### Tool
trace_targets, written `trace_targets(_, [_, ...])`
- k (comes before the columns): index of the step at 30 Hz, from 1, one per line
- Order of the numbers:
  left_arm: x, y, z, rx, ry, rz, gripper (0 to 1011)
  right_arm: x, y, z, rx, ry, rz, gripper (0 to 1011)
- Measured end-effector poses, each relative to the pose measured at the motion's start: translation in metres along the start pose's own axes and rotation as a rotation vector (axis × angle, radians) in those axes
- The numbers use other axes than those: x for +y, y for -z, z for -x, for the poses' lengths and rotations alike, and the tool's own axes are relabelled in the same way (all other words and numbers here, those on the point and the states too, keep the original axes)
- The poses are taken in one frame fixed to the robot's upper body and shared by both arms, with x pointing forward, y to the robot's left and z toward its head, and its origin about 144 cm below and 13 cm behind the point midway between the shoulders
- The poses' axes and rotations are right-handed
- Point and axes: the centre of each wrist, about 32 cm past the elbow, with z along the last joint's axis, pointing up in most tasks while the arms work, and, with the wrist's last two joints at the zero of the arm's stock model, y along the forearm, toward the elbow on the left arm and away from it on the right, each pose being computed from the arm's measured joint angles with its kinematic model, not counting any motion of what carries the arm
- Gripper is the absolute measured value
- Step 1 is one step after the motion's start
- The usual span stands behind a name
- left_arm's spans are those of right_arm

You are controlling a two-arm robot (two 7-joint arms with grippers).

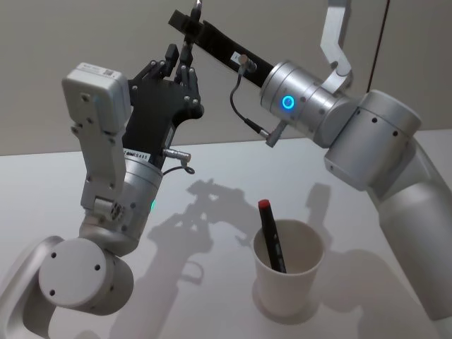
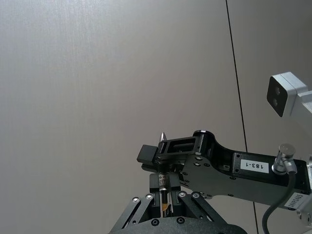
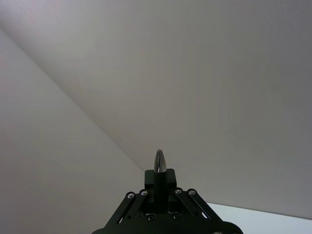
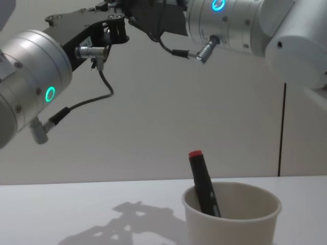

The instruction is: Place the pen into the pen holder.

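Observation:
High above the table, a slim pen (image 2: 163,187) with a silver tip (image 3: 160,162) stands upright between both grippers. My left gripper (image 1: 180,62) is shut on its lower part, fingers (image 2: 152,194) on either side. My right gripper (image 1: 189,27) reaches in from the right and is shut on the pen just above, so only the tip sticks out past it. The pen holder (image 1: 286,293), an off-white paper cup, stands on the table at the front right. A black pen with a red cap (image 1: 272,244) leans inside it, also seen in the chest view (image 4: 204,189).
The white table (image 1: 205,205) carries the arms' shadows left of the cup. A grey wall with a dark vertical seam (image 4: 282,127) stands behind. Both arms (image 4: 36,76) cross high over the table's middle.

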Motion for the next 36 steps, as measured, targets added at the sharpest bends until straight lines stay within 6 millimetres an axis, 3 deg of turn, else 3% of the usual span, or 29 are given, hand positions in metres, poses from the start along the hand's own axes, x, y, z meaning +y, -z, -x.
trace_targets(10, [0.000, 0.000, 0.000, 0.000, 0.000, 0.000, 131, 0.000, 0.000, 0.000, 0.000, 0.000, 0.000, 126])
trace_targets(16, [0.000, 0.000, 0.000, 0.000, 0.000, 0.000, 271, 0.000, 0.000, 0.001, -0.002, -0.001, -0.011, 125])
trace_targets(19, [0.000, 0.000, 0.000, 0.000, 0.000, 0.000, 406, 0.001, -0.001, 0.002, -0.003, -0.004, -0.032, 126])
trace_targets(22, [0.000, 0.000, 0.000, 0.000, 0.000, 0.000, 461, 0.001, -0.002, 0.004, -0.002, -0.008, -0.049, 125])
trace_targets(27, [0.000, 0.000, 0.000, 0.000, 0.000, 0.000, 639, 0.002, -0.006, 0.009, -0.001, -0.027, -0.100, 125])
trace_targets(36, [0.000, 0.000, 0.000, 0.000, 0.000, 0.000, 878, 0.001, -0.030, 0.023, -0.030, -0.073, -0.227, 125])
